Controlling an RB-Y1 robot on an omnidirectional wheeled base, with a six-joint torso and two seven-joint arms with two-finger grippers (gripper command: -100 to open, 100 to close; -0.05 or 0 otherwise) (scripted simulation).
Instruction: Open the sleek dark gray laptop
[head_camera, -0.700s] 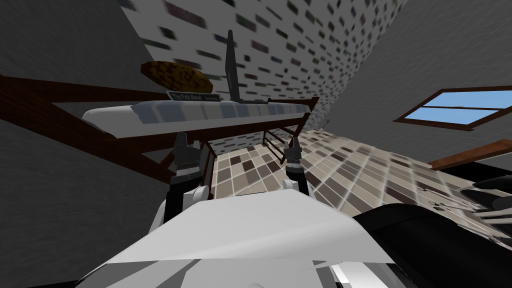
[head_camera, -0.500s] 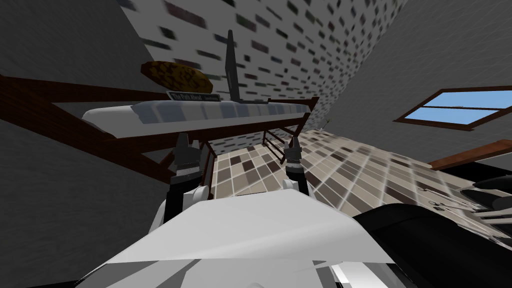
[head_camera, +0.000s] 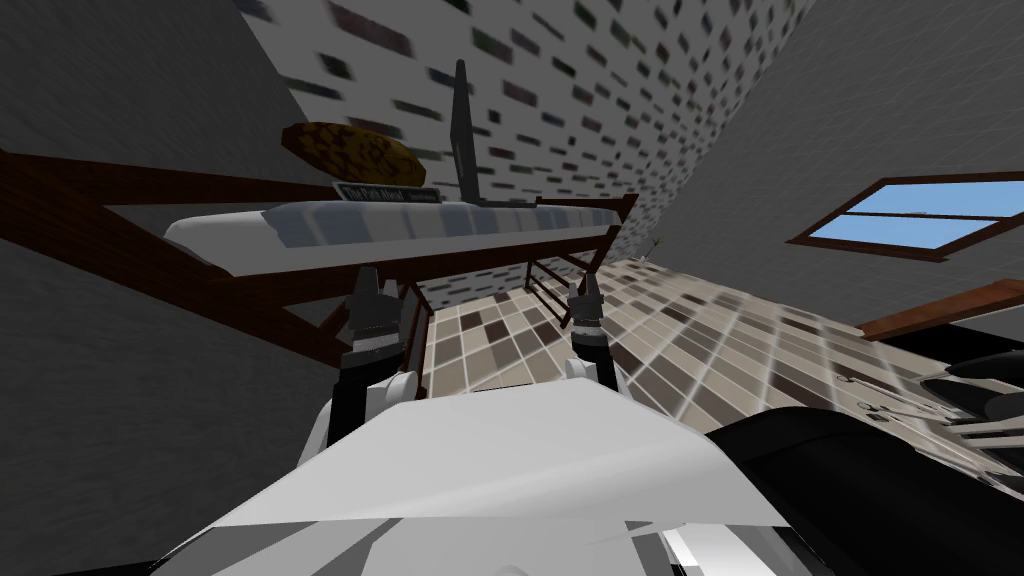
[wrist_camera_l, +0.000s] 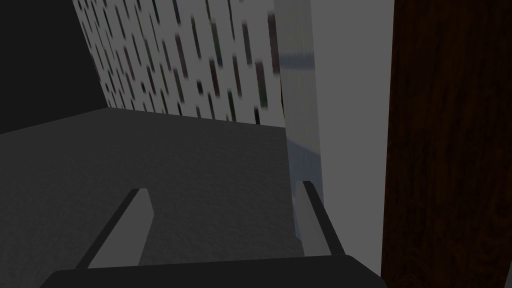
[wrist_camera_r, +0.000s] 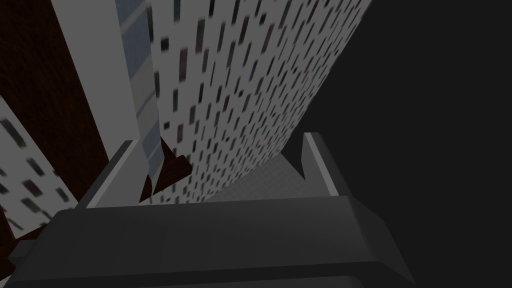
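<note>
The dark grey laptop (head_camera: 461, 130) stands on the bed with its white, blue-striped mattress (head_camera: 300, 228), its thin lid upright and seen edge-on above a flat base (head_camera: 492, 203). Both arms hang low in front of the bed, under its front edge. My left gripper (head_camera: 365, 283) is open, with nothing between its fingers (wrist_camera_l: 135, 220); beside it run the mattress's white edge (wrist_camera_l: 345, 100) and dark wood frame (wrist_camera_l: 450, 150). My right gripper (head_camera: 585, 290) is open too and holds nothing; its fingers (wrist_camera_r: 320, 160) point up past the bed edge (wrist_camera_r: 100, 75) at the speckled wall.
A brown lumpy object (head_camera: 348, 150) and a small dark label-like item (head_camera: 388, 193) lie on the bed left of the laptop. The bed's dark wooden rails (head_camera: 150, 260) slant to the left. Tiled floor (head_camera: 700, 330) spreads right, below a window (head_camera: 920, 220).
</note>
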